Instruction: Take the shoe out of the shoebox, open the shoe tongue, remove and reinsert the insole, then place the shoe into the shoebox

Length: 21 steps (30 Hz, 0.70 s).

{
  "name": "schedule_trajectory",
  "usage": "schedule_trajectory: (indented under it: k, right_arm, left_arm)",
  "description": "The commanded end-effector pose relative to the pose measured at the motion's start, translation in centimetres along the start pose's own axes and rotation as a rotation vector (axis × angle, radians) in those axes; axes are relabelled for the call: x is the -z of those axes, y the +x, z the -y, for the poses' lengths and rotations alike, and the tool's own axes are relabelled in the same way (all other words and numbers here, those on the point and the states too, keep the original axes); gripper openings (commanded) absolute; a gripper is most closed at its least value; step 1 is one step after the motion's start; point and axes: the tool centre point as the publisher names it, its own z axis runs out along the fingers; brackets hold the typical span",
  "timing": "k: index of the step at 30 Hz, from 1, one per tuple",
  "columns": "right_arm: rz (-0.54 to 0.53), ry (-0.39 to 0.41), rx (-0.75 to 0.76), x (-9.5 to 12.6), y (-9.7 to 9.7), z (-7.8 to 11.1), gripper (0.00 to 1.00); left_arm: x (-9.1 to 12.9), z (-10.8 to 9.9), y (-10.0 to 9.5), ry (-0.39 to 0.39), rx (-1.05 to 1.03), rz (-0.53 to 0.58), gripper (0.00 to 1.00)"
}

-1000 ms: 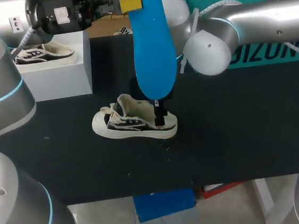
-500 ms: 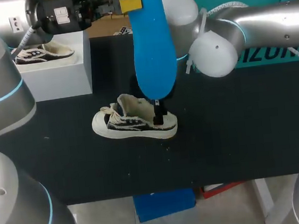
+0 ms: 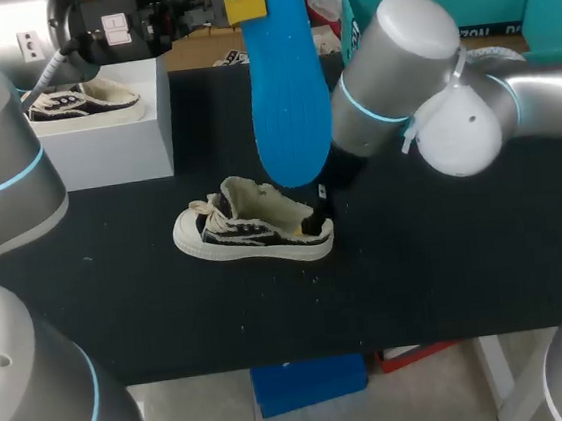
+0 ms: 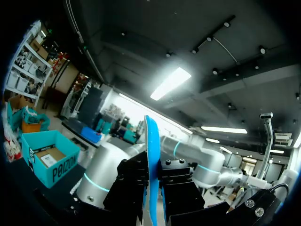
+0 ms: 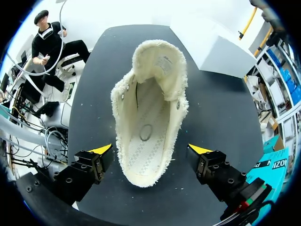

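Shoe: a cream low-top shoe (image 3: 253, 231) with dark side stripes lies on its sole near the middle of the black table (image 3: 446, 253), toe towards 9 o'clock and heel towards 3 o'clock; in the right wrist view the shoe (image 5: 148, 117) gapes open and its woven inner floor is bare

Insole: a bright blue insole (image 3: 290, 109) hangs upright in the air at 12 o'clock from the shoe's heel, its lower end just over the shoe's opening

Left gripper: the left gripper (image 3: 245, 8) is clamped on the insole's upper end; in its own wrist view the left gripper (image 4: 153, 188) has the insole (image 4: 151, 155) edge-on between its black fingers, both pressing it

Right gripper: the right gripper (image 5: 150, 149) is spread wide over the shoe's heel end, one yellow tip on either side and neither touching it; in the head view the right gripper (image 3: 319, 206) sits at the heel, with the right arm (image 3: 398, 78) coming in from 2 o'clock

Shoebox: a white shoebox (image 3: 103, 139) stands at 10 o'clock from the shoe, well apart, with a second shoe (image 3: 78, 99) lying in it
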Motion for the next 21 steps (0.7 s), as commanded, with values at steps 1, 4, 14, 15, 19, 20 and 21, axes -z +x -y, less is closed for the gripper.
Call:
schedule_trajectory:
  k: [1,4,14,15,19,20,21]
  right_arm:
    - [0.018,-0.198,-0.015,0.0,0.6,1.0,1.0]
    - [0.025,-0.25,-0.031,-0.2,0.8,1.2,1.0]
    - [0.057,-0.438,-0.1,-1.7,1.3,2.1,1.0]
    - [0.063,-0.457,-0.108,-1.8,1.3,2.2,1.0]
    - [0.076,-0.525,-0.134,-2.2,1.4,2.6,1.0]
    - [0.077,-0.542,-0.138,-2.3,1.4,2.6,1.0]
    - [0.08,-0.559,-0.141,-2.4,1.4,2.7,1.0]
  left_arm:
    - [0.0,-0.1,0.0,0.0,-0.001,0.001,0.0]
    - [0.0,-0.1,0.0,0.0,-0.001,0.001,0.0]
    - [0.0,-0.1,0.0,0.0,-0.001,0.001,0.0]
    - [0.0,-0.1,0.0,0.0,-0.001,0.001,0.0]
    - [0.0,-0.1,0.0,0.0,-0.001,0.001,0.0]
    - [0.0,-0.1,0.0,0.0,-0.001,0.001,0.0]
    - [0.0,-0.1,0.0,0.0,-0.001,0.001,0.0]
